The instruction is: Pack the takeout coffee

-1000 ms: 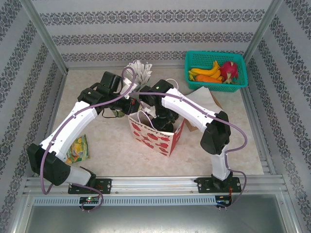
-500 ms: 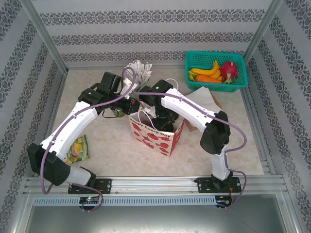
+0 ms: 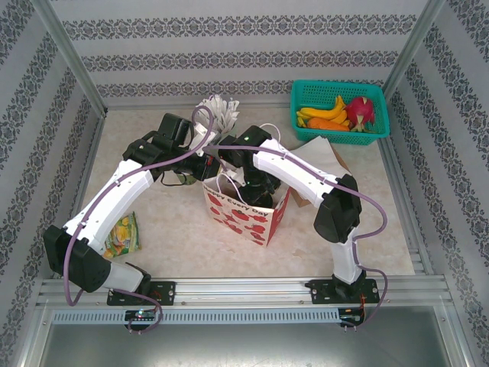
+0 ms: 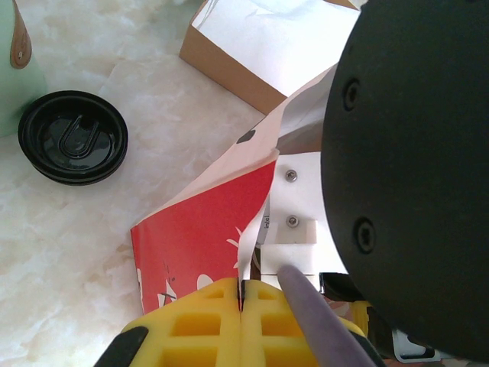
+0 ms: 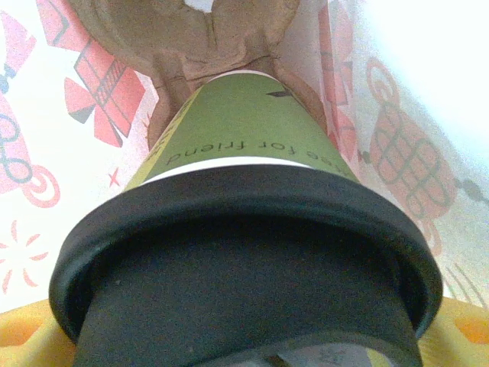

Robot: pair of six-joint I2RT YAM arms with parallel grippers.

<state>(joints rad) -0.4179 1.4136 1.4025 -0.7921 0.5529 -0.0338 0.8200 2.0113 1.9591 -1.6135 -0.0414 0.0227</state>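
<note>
Centre frame, the right gripper (image 5: 248, 330) clasps the takeout coffee (image 5: 244, 145) inside the gift bag (image 3: 246, 218); the left gripper (image 4: 241, 310) pinches the bag's rim. Best seated upright in the pulp carrier (image 5: 153, 34) before release.

— What can't we make out from above?
— The red-and-white paper gift bag (image 3: 246, 210) and the right arm's black wrist (image 3: 256, 180) cover the bag's inside. The yellow-green foil snack packet (image 3: 122, 233) lies partly under the left arm (image 3: 114, 191).
— And at the right wrist?
— The cream-and-green paper cup (image 5: 237, 130) has its foot sunk in a brown moulded-pulp holder (image 5: 191, 38). Its round black plastic lid (image 5: 244, 252) runs off the bottom edge. Of the right gripper (image 5: 244, 348) we get yellow pads (image 5: 19, 340) as corner slivers against the lid's rim.
— Left wrist?
— The right arm's black housing (image 4: 412, 176) blocks our right side. The mint-green container is cut by the left edge and the brown cardboard box (image 4: 221, 73) by the top. The left gripper (image 4: 241, 294), pinched on the bag's rim, is cut by the bottom.
</note>
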